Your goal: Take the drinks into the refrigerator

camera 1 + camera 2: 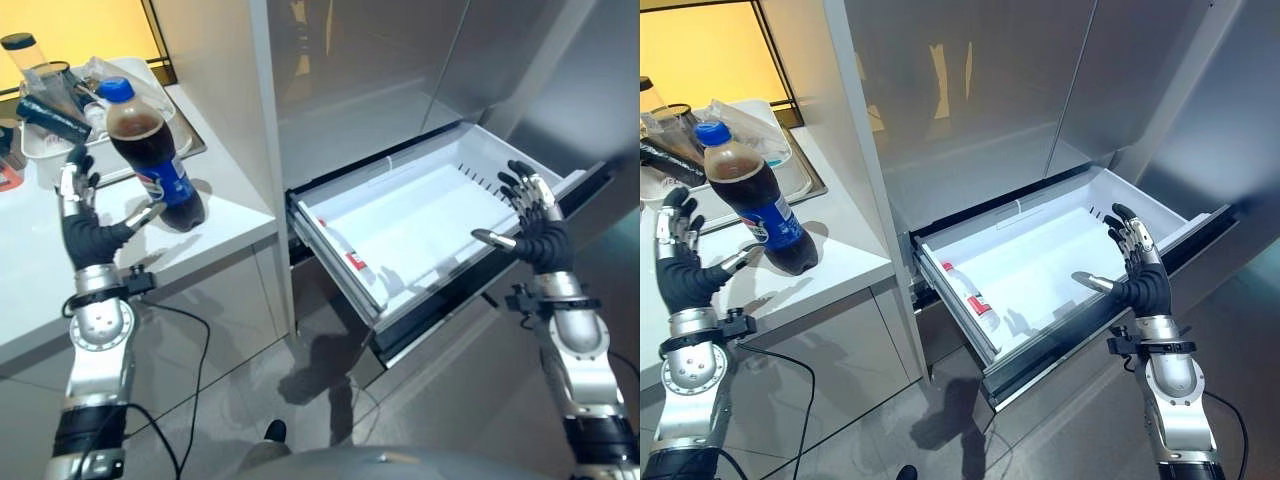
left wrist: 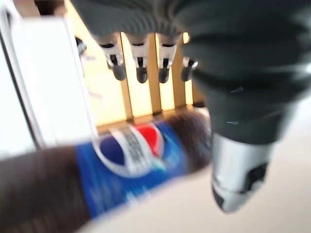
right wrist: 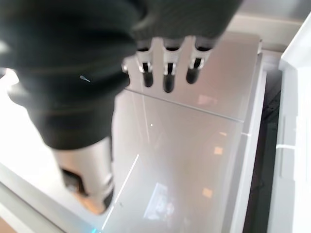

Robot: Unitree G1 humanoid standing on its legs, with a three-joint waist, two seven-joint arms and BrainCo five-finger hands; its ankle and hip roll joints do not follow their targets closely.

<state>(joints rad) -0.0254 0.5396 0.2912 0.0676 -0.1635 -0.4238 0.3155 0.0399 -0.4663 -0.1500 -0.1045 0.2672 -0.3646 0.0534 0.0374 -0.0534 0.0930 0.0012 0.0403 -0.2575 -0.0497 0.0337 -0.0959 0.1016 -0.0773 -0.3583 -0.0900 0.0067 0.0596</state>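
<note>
A cola bottle point(image 1: 150, 150) with a blue cap and blue label stands upright on the white bench point(image 1: 230, 210), near its front corner beside the refrigerator. The left robot hand point(image 1: 85, 225) is raised just beside the bottle, fingers straight and spread, thumb reaching toward the label, holding nothing. Behind the bottle, a white tray point(image 1: 45, 150) holds a clutter of containers and wrappers. To the right, the refrigerator's drawer point(image 1: 330, 250) is pulled out, white inside, with one small bottle point(image 1: 970, 297) lying on its side along the left wall. The right robot hand point(image 1: 1135, 270) hovers over the drawer's front right edge, fingers apart and upright, palm toward the drawer, empty.
</note>
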